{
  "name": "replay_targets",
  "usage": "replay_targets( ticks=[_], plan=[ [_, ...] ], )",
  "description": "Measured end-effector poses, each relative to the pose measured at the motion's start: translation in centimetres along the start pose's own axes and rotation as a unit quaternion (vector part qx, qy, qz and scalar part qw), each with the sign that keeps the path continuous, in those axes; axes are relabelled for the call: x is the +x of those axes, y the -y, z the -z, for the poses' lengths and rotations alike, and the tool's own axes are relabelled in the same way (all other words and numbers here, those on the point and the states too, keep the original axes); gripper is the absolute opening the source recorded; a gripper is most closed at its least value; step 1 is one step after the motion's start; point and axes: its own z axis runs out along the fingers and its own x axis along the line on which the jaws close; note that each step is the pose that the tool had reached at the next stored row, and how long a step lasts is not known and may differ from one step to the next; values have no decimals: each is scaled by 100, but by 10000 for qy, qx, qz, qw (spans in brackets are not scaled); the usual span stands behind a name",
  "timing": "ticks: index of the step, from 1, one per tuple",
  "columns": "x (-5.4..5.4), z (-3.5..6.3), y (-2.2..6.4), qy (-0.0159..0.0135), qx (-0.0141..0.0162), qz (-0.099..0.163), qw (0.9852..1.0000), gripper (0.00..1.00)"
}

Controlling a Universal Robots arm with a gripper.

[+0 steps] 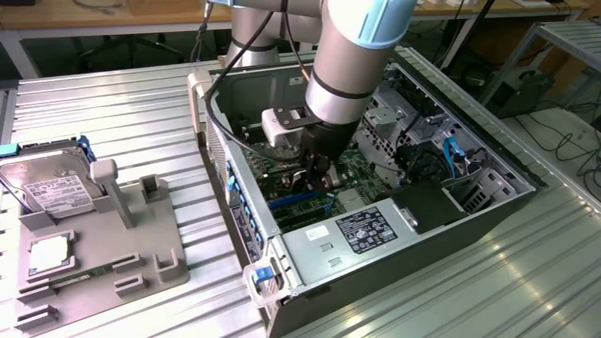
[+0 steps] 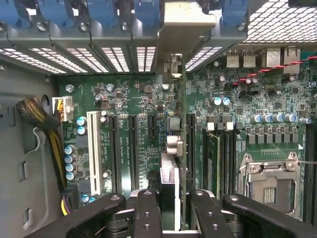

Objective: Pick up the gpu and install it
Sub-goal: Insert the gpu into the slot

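The gpu (image 2: pixel 184 104) appears edge-on in the wrist view as a thin strip. Its pale metal bracket (image 2: pixel 181 25) sits at the case's rear slot openings. My gripper (image 2: pixel 177 210) is shut on the card, with one black finger (image 2: pixel 148 210) on each side. The card stands upright over the green motherboard (image 2: pixel 129 99), in line with a long black expansion slot (image 2: pixel 190 134). Whether it is seated I cannot tell. In the exterior view my gripper (image 1: pixel 317 176) reaches down into the open computer case (image 1: pixel 235 204), and it hides most of the card.
A silver hard drive (image 1: pixel 52 179) and a square chip (image 1: pixel 47 255) rest on a grey fixture (image 1: pixel 141 239) at the exterior view's left. Inside the case are the power supply (image 1: pixel 362 232), a memory stick (image 2: pixel 213 158), the processor socket (image 2: pixel 270 181) and a black cable (image 1: pixel 214 113).
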Motion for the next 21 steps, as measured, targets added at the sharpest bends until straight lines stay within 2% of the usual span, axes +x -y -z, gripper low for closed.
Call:
replay_targets(
  ticks=[11, 21],
  plan=[
    [9, -123, -21, 6, -4, 0, 10000, 28],
    [9, -130, -22, 6, -6, 0, 10000, 28]
  ],
)
